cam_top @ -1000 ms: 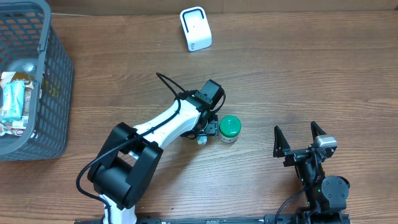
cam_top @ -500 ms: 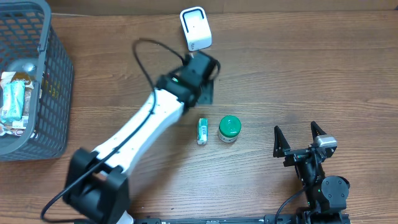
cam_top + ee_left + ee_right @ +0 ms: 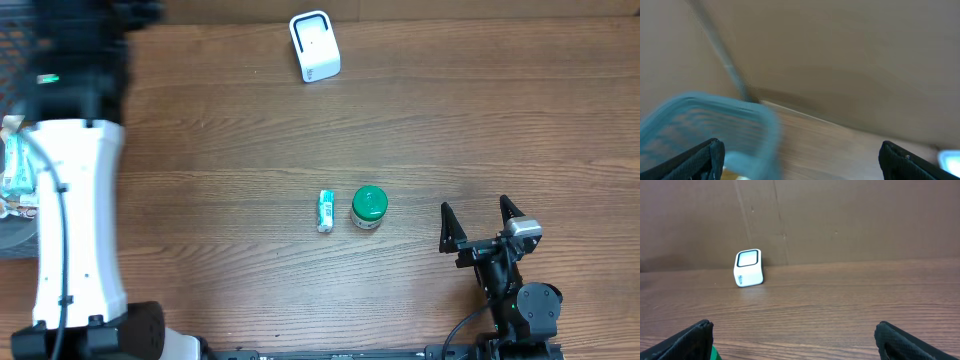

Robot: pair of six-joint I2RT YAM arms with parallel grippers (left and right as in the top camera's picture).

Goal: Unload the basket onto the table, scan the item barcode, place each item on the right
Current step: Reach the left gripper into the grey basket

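left end effector (image 3: pixel 800 162): jaws wide, nothing between them; over the basket (image 3: pixel 715 98) at far left of the worktop (image 3: pixel 450 120); view blurred
right end effector (image 3: pixel 483 222): jaws wide, empty, near-right
items out: small packet (image 3: pixel 325 211) and green-lid jar (image 3: pixel 369 208), mid-worktop, just beside each other, not touching
packet axis: near-to-far, away from the robot
scanner (image 3: pixel 314 46): upright at far edge
key relation: likely next item is among the basket packets (image 3: pixel 18 165), under the left arm; right arm is nearer the jar
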